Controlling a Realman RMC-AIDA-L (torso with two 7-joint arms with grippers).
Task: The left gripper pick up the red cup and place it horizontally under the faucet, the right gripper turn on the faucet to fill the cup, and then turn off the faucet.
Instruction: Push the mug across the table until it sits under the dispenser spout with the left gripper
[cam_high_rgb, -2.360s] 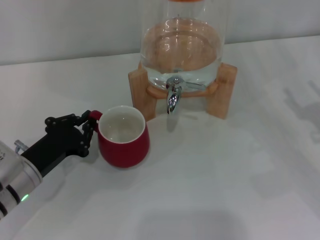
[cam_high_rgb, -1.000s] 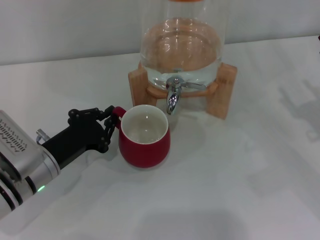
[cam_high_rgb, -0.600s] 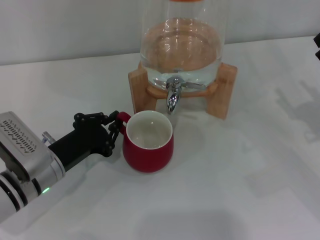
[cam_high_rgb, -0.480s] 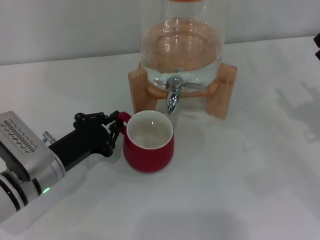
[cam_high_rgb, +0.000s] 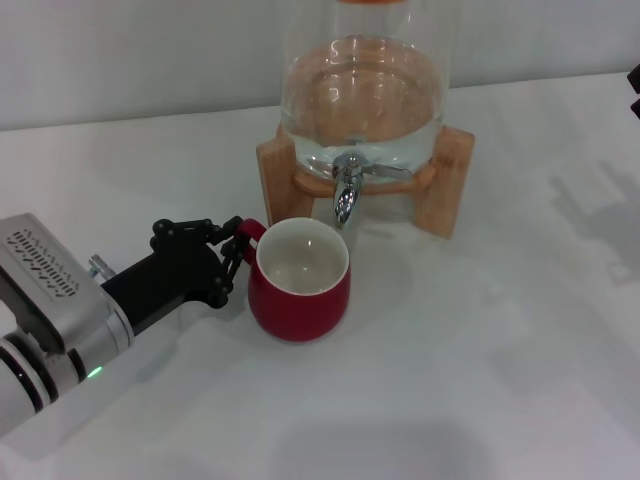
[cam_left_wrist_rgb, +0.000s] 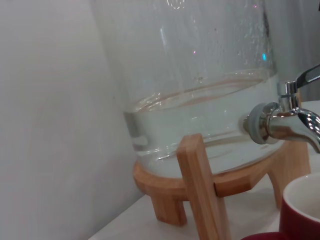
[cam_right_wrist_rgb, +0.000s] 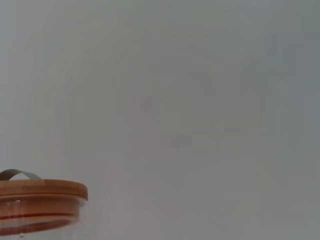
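Note:
The red cup (cam_high_rgb: 300, 288) stands upright on the white table, its white inside showing. Its far rim sits just below and in front of the chrome faucet (cam_high_rgb: 346, 195). My left gripper (cam_high_rgb: 238, 250) reaches in from the left and is shut on the cup's small loop handle. In the left wrist view the faucet (cam_left_wrist_rgb: 286, 122) is close by, with the cup's rim (cam_left_wrist_rgb: 303, 207) beneath its spout. Only a black sliver of my right gripper (cam_high_rgb: 635, 90) shows at the far right edge of the head view.
The faucet sits on a glass dispenser (cam_high_rgb: 362, 95) holding water, on a wooden stand (cam_high_rgb: 274, 180) at the back of the white table (cam_high_rgb: 480, 380). The right wrist view shows only the dispenser's wooden lid (cam_right_wrist_rgb: 42, 200) against a plain wall.
My left gripper has slid the red cup rightward across the table, from in front of the stand's left leg to under the faucet. A black edge of the right arm has appeared at far right.

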